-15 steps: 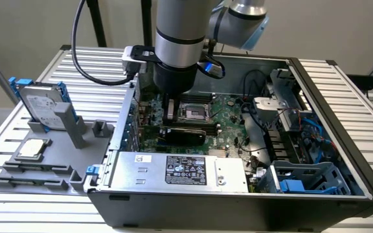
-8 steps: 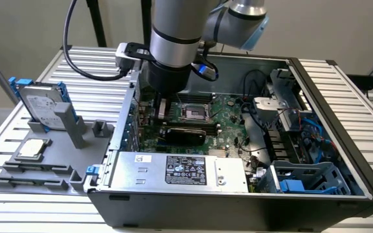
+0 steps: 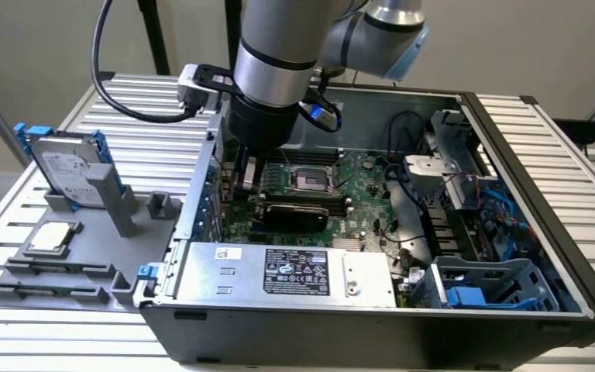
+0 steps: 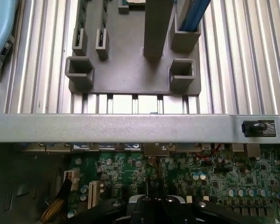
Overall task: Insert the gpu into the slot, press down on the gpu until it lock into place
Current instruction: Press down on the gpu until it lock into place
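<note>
— Where is the arm at this moment?

— It reaches from above into the open computer case (image 3: 380, 329), which lies on the slatted metal surface (image 3: 556, 163). The pincer (image 3: 255, 180) is low inside the case, close to the wall on the exterior view's left, over the green motherboard (image 3: 365, 194).

— And the gpu?

— The gpu (image 3: 294, 211) is on the motherboard. It is a long black card between the square silver processor socket (image 3: 309, 180) and the grey power-supply box (image 3: 287, 271). Its end on the exterior view's left is just beside the pincer. Whether they touch, I cannot tell.

— Is the pincer clenched or released?

— It is clenched. In the exterior view it shows below the dark wrist of the arm. In the wrist view the black body of the pincer (image 4: 155, 207) sits above small components of the board.

— Do you see the slot?

— No, I cannot make it out near the card and the arm.

— What else is around?

— Outside the case, on the exterior view's left, a grey holder tray (image 3: 29, 279) stands on the surface. A silver hard drive (image 3: 68, 164) with blue rails stands upright in it. The wrist view looks over the metal wall (image 4: 130, 128) of the case toward the grey holder tray (image 4: 130, 70).
</note>
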Controlling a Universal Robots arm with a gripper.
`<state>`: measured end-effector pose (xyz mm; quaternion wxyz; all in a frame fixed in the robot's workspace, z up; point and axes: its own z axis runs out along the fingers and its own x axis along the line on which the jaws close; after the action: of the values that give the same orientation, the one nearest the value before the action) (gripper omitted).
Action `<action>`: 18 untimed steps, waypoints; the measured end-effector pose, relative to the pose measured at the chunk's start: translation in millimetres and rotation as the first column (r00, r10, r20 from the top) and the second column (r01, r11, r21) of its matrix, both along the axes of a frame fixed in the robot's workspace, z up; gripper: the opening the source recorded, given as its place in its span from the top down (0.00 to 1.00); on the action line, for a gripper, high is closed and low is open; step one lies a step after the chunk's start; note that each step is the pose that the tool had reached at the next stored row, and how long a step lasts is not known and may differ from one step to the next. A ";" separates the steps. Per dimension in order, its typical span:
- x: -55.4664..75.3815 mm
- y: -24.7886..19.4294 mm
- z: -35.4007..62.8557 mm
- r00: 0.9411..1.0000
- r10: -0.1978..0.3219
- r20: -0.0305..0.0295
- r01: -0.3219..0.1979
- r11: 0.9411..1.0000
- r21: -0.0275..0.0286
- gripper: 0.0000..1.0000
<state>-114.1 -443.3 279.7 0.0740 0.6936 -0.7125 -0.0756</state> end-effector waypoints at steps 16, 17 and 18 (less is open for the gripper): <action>-0.5 0.0 11.5 0.999 0.002 -0.040 -0.003 1.000 -0.023 0.89; -0.5 0.0 12.1 0.999 0.002 -0.045 -0.003 1.000 -0.024 0.89; -0.5 0.0 12.7 0.999 0.002 -0.050 -0.004 1.000 -0.025 0.89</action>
<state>-114.6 -443.3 292.4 0.1004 0.6916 -0.7103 -0.0839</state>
